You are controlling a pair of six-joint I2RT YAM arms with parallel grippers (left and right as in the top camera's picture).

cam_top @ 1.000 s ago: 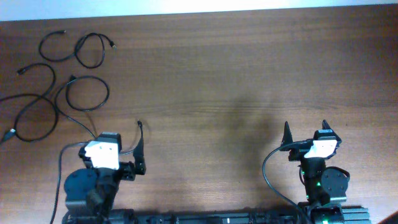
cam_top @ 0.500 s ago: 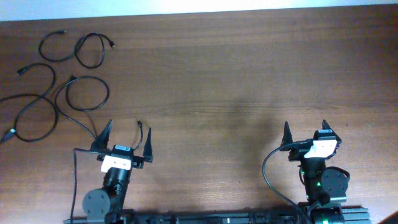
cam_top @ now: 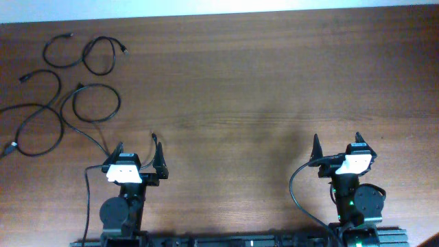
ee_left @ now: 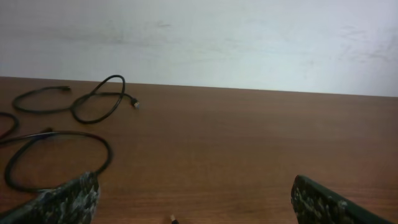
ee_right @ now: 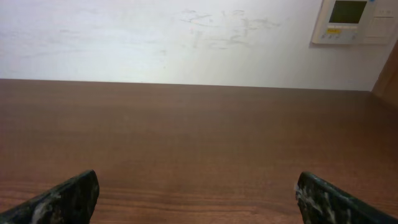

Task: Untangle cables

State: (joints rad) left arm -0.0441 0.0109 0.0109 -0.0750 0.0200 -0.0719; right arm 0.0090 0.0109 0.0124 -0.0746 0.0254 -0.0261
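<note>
The cables lie as loose black loops at the far left of the table: two small loops [cam_top: 82, 53] at the back, a round loop [cam_top: 96, 103] and a larger loop [cam_top: 38, 130] nearer. One strand runs toward my left gripper and ends in a plug tip [cam_top: 153, 136]. My left gripper [cam_top: 138, 148] is open and empty, just behind that tip. In the left wrist view the loops [ee_left: 93, 102] lie ahead left, the tip [ee_left: 172, 219] shows between the open fingers [ee_left: 196, 205]. My right gripper [cam_top: 336, 140] is open and empty, and only bare wood shows between its fingers [ee_right: 198, 199].
The brown wooden table [cam_top: 274, 82] ends at a white wall along its far edge. A wall control panel [ee_right: 351, 18] hangs at the upper right in the right wrist view. Each arm's own thick black wire loops beside its base near the front edge.
My left wrist has turned from a sideways pose to face forward with its fingers spread, then moved forward a little. The cables and the right arm have not moved.
</note>
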